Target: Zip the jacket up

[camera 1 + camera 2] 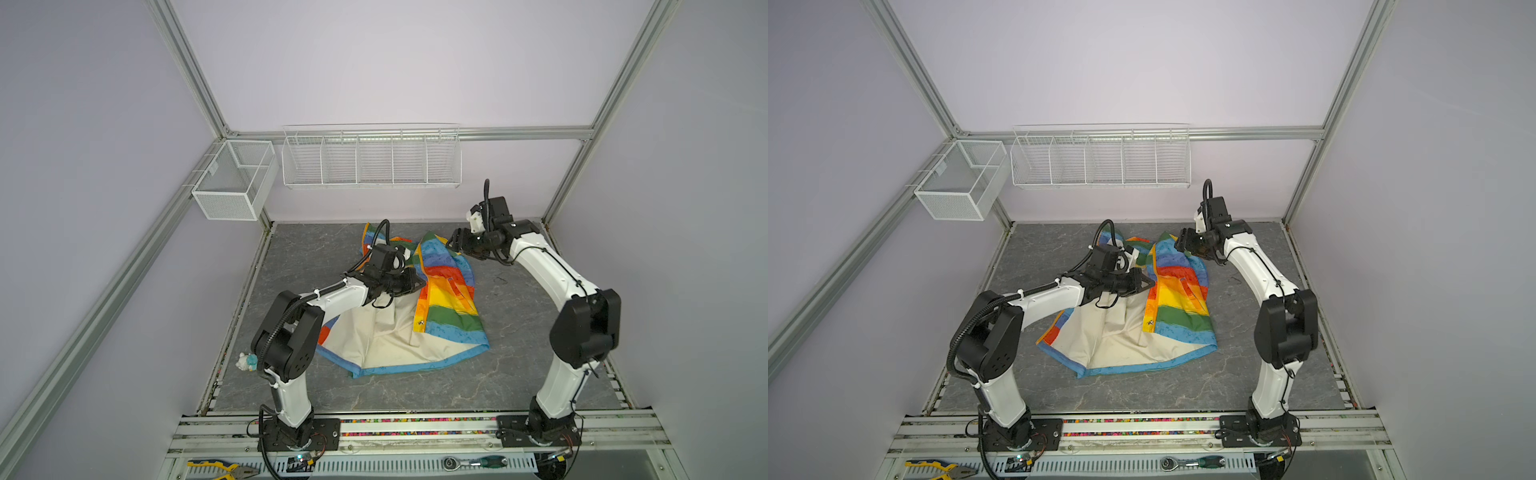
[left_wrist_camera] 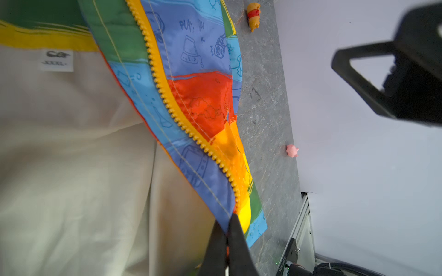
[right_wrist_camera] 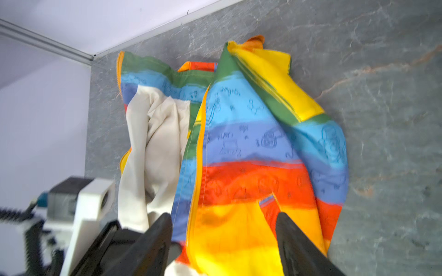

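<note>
The jacket (image 1: 449,291) lies open in the middle of the grey table, rainbow stripes up on its right half and cream lining (image 1: 382,336) showing on its left half. My left gripper (image 1: 417,283) is shut on the jacket's front edge, pinching the fabric beside the orange-yellow zipper teeth (image 2: 167,95); in the left wrist view the fingers (image 2: 235,236) meet on blue cloth. My right gripper (image 1: 453,241) is open over the jacket's far right part. In the right wrist view the right gripper (image 3: 223,218) has striped fabric under its spread fingers and nothing between them.
A white wire rack (image 1: 370,160) and a mesh basket (image 1: 232,178) hang on the walls behind. A small toy (image 1: 246,361) sits at the table's left edge. The left wrist view shows a yellow bear toy (image 2: 253,15) and a pink toy (image 2: 292,151). Pliers (image 1: 220,469) lie below the front rail.
</note>
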`<state>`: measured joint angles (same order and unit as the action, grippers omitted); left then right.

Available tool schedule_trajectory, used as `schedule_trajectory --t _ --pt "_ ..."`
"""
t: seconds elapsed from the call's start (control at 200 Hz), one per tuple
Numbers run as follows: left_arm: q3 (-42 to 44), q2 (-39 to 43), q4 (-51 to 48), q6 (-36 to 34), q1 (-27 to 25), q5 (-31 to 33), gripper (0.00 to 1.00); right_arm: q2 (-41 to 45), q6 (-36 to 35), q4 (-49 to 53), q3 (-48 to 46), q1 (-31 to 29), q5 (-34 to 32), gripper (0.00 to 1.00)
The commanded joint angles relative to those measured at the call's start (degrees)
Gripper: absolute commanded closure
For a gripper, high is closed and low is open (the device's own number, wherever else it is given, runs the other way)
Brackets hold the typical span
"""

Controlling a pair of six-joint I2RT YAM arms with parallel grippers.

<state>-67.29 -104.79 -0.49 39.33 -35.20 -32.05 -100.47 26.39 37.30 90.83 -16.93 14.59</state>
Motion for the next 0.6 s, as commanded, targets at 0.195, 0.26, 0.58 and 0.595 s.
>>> schedule_trajectory --t 0.195,0.26,0.58,0.595 --pt "3.77 -3.09 1.01 -5.92 -3.15 -2.62 0.6 13.3 0.12 -4.98 -18.1 -0.87 2.2 0.28" --pt "4.7 -3.84 0.75 -6.84 -3.47 -1.99 0.6 14.72 -0.02 -4.57 -19.6 -1.08 1.94 0.28" --pt "9.95 -4.36 -0.37 -10.49 -3.94 0.06 0.59 17.67 -0.03 -4.2 -22.71 -3.38 0.66 0.28" --pt "10.09 -4.44 -0.11 -10.44 -3.96 -0.2 0.59 17.63 -0.03 -4.24 -22.71 -3.49 0.63 0.28"
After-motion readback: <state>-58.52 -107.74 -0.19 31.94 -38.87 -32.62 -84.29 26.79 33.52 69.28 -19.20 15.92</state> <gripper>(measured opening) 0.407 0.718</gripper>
